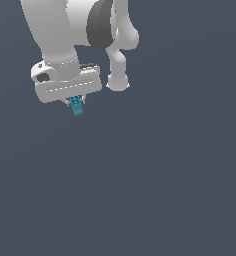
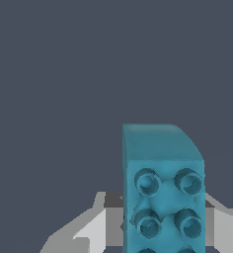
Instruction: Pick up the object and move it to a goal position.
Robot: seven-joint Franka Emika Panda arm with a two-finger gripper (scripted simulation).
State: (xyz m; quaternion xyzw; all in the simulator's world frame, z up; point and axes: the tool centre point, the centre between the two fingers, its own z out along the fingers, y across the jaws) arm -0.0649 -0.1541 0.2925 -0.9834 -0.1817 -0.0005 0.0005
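Carrying looks like the step in hand — the gripper [image 1: 76, 102] is closed on the object [image 1: 77, 108], which hangs below it toward the exterior view's upper left. Best move steadily, keeping the clamp firm. One arm, one block — no goal marker shows.

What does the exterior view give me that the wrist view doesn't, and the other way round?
Exterior only: the white arm and the gripper body, with the teal block poking out below it. Wrist only: the block close up, its round studs, a sloped end, grey fingers flanking it. Both: the block in the gripper against plain dark grey background.
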